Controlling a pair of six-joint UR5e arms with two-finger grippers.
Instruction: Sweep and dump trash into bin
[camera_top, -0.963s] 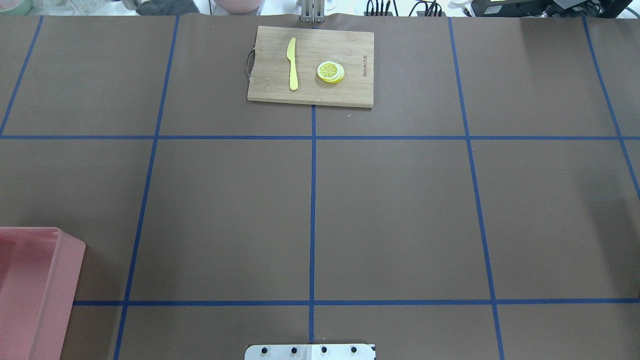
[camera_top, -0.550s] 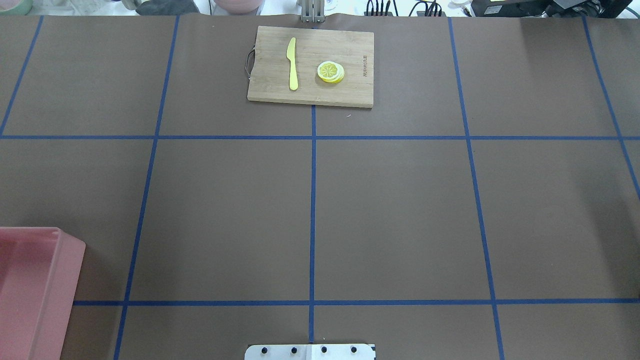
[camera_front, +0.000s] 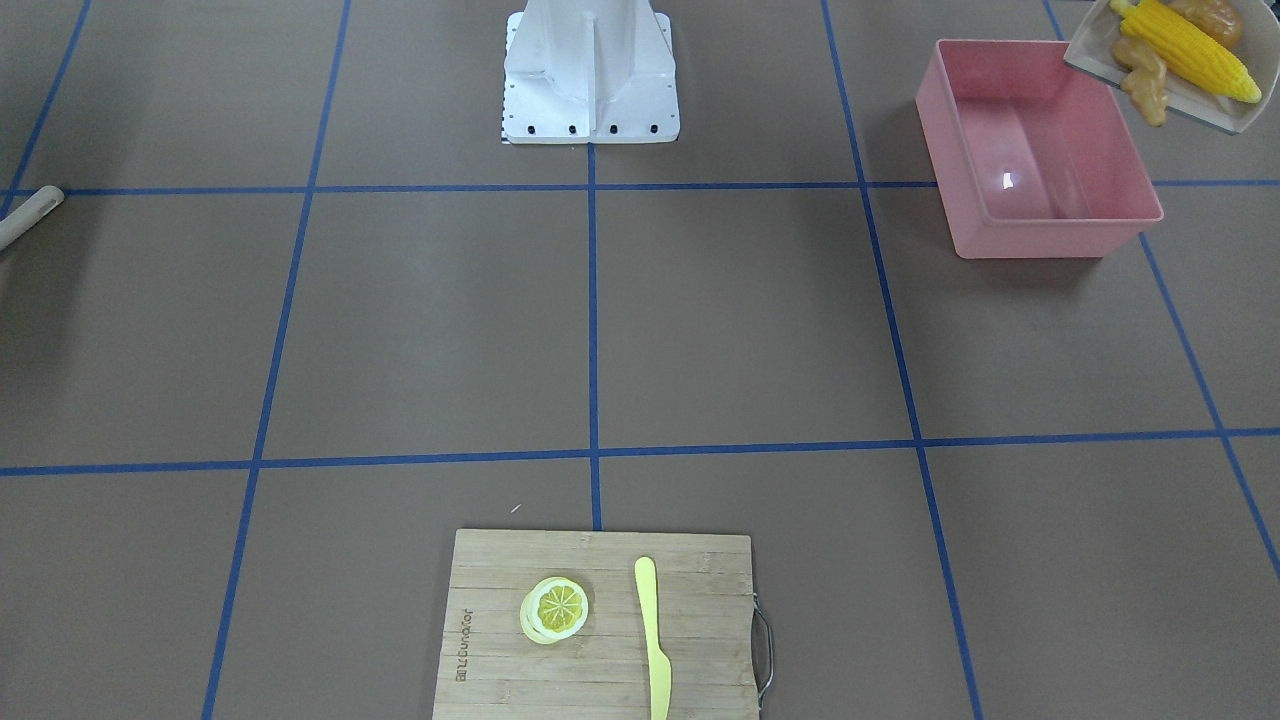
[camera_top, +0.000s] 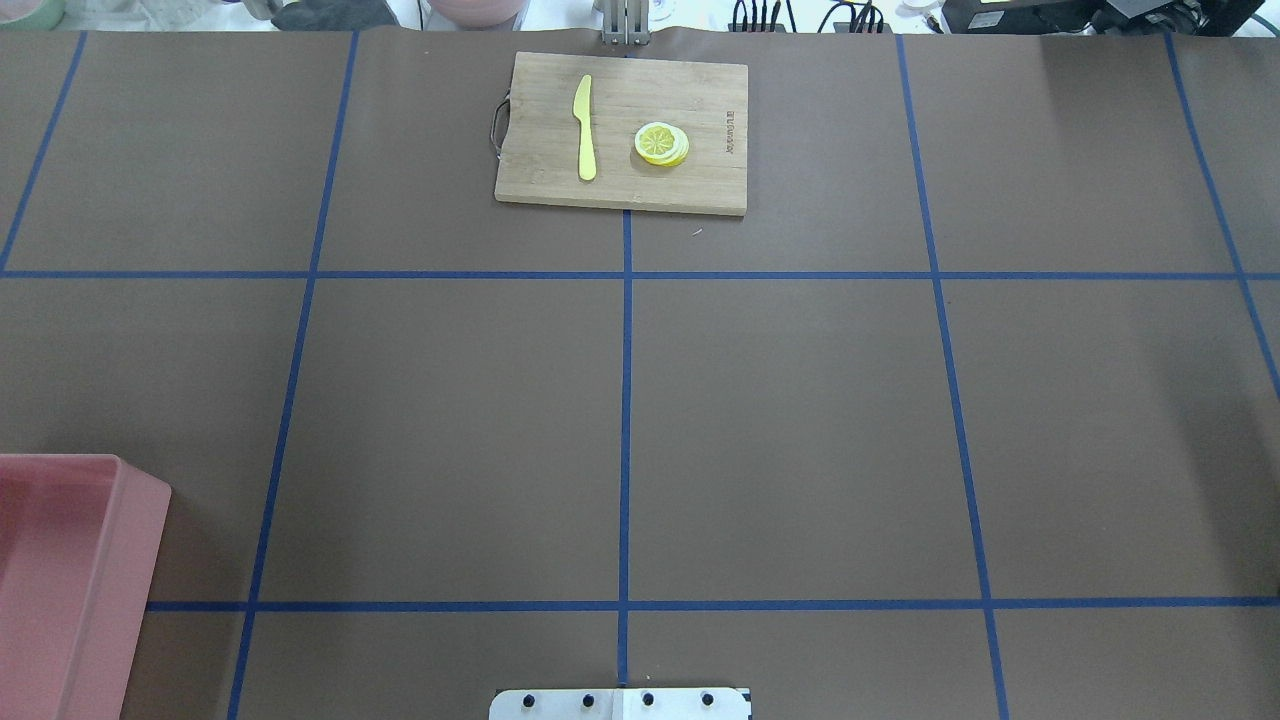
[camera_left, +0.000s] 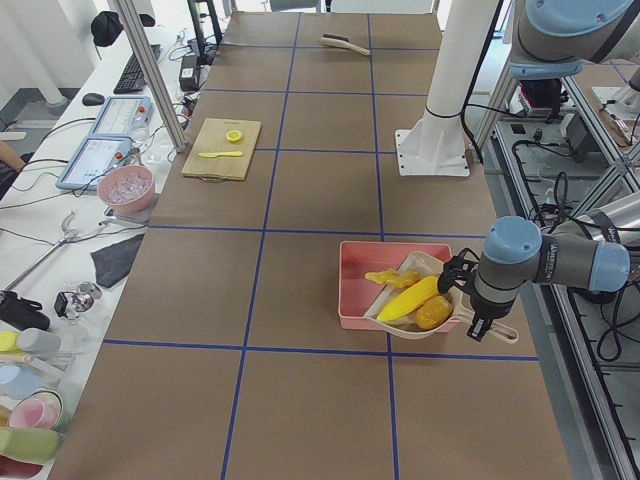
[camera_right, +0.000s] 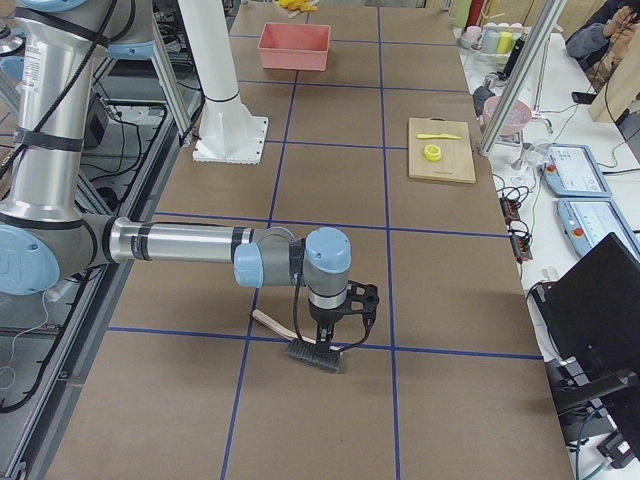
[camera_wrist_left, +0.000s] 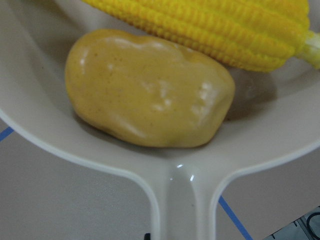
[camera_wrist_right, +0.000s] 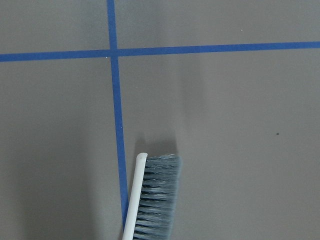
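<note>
Hanging at the robot-side corner of the pink bin (camera_front: 1040, 235), the dustpan (camera_front: 1190, 100) is carried by its handle at the left gripper (camera_left: 472, 318). Its mouth is turned toward the tub, so whatever slides out should fall inside rather than on the bench (camera_top: 800, 420). All the trash rides in the pan. The corn (camera_front: 1185, 45) lies crosswise over the middle, and the ginger (camera_front: 1145, 85) sits right at the open lip. The potato (camera_wrist_left: 150, 90) is lodged at the back by the handle, just beside the corn. The bin itself is empty and stands near the bench's robot-side edge toward the left end, within easy reach of that arm. The left gripper is clamped on the handle. By my reading the sweeping is done and the tipping is at hand. The pan probably needs more tilt, and the ginger would likely go first.

The right gripper (camera_right: 328, 335) hangs low near the bench's right end with the brush (camera_right: 312, 355) below it. The bristles are on the surface, well apart from the dump. The right gripper is open and holds nothing. The cutting board (camera_top: 620, 130), with the knife (camera_top: 584, 125) and lemon slice (camera_top: 661, 143) on it, sits at the far edge, out of the way.
</note>
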